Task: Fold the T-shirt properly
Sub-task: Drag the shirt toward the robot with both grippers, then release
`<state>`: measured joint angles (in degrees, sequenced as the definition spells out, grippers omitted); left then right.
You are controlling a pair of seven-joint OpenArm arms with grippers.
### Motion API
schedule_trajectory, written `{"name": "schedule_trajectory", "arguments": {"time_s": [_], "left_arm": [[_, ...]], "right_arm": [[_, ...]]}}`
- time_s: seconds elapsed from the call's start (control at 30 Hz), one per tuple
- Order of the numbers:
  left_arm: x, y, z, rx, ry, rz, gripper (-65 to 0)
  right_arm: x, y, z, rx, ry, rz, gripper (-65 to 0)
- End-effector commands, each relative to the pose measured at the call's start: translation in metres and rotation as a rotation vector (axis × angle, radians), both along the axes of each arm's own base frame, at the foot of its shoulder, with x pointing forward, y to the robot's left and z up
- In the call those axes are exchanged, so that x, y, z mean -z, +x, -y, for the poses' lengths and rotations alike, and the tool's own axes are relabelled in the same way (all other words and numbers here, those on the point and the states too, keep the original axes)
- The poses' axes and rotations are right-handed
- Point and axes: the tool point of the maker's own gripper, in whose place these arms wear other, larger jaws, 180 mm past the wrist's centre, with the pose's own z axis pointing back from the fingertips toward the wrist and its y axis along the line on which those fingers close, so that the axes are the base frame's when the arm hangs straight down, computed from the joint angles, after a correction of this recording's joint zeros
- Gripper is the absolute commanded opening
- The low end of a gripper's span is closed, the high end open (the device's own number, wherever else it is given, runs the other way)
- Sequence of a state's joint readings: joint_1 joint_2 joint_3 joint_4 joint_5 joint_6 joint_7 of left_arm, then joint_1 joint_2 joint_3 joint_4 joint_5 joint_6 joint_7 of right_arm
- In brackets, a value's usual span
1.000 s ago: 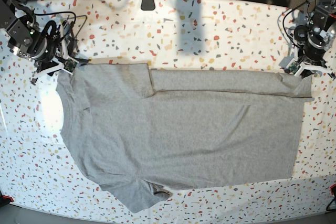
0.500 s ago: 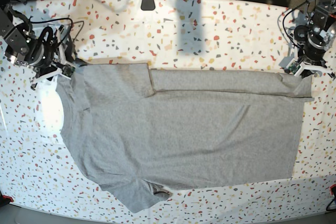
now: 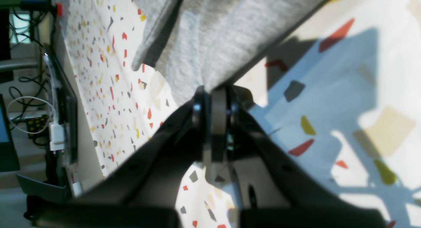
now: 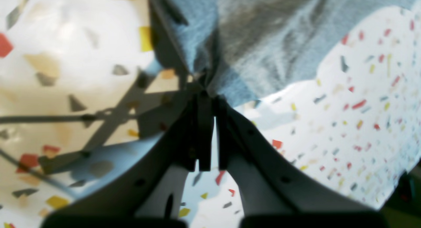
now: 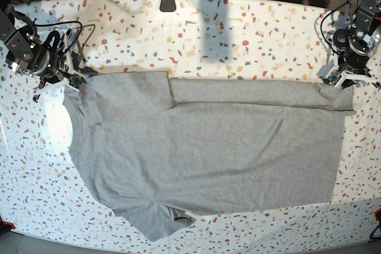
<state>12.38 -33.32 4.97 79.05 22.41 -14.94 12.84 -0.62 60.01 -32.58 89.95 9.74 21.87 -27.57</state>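
Observation:
The T-shirt (image 5: pixel 208 147) lies spread flat on the speckled table (image 5: pixel 238 34), plain grey side up, with its far long edge folded over into a narrow band. My left gripper (image 5: pixel 343 81) at the far right is shut on the shirt's far right corner; in the left wrist view the cloth (image 3: pixel 210 34) runs straight into the closed jaws of the left gripper (image 3: pixel 212 93). At the far left, my right gripper (image 5: pixel 74 81) is shut on the shirt's shoulder corner. In the right wrist view, fabric (image 4: pixel 263 40) bunches into the closed tips of the right gripper (image 4: pixel 207 89).
A black mount (image 5: pixel 167 2) sits at the table's back edge. Cables (image 5: pixel 71 28) loop beside the right arm at the far left. A white plug and wires (image 3: pixel 56 136) hang beyond the table's edge in the left wrist view.
My right gripper has closed on the shirt's far left corner after shifting slightly to the left. The left arm and the rest of the shirt have not moved.

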Motion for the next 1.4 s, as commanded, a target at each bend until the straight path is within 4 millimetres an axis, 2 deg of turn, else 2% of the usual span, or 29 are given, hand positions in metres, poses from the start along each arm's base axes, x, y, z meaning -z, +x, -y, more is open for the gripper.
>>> {"name": "schedule_trajectory", "arguments": {"time_s": [0.0, 0.23, 0.33, 0.6, 0.73, 0.93, 1.07, 1.2, 1.37], "left_arm": [[-0.004, 0.001, -0.001, 0.007, -0.004, 0.006, -65.0], [-0.007, -0.008, -0.01, -0.026, -0.031, -0.003, -65.0], [-0.008, -0.019, -0.016, -0.029, -0.009, -0.022, -65.0], [-0.006, -0.054, -0.01, 0.001, 0.014, -0.054, -65.0], [-0.006, -0.068, -0.01, 0.002, 0.008, -0.065, -65.0], [-0.026, -0.079, -0.023, -0.041, -0.005, -0.032, -65.0], [-0.036, -0.092, -0.022, -0.016, -0.032, -0.01, -65.0], [-0.034, -0.104, -0.019, -0.002, -0.032, -0.033, -65.0], [-0.032, -0.11, -0.021, -0.007, -0.027, -0.048, -65.0]], "right_arm": [[-0.013, 0.008, 0.015, 0.02, -0.04, 0.026, -65.0], [-0.015, -0.02, 0.049, 0.089, -0.098, -0.077, -65.0], [-0.01, -0.037, 0.055, 0.086, -0.112, -0.123, -65.0], [0.01, -0.087, 0.028, 0.017, -0.089, -0.217, -65.0], [0.01, -0.102, 0.021, 0.007, -0.132, -0.188, -65.0], [0.013, -0.126, 0.011, -0.016, -0.149, -0.193, -65.0], [0.015, -0.141, -0.001, -0.029, -0.15, -0.205, -65.0], [0.011, -0.152, -0.006, -0.041, -0.175, -0.2, -65.0], [0.006, -0.163, -0.015, -0.057, -0.181, -0.192, -65.0]]}}
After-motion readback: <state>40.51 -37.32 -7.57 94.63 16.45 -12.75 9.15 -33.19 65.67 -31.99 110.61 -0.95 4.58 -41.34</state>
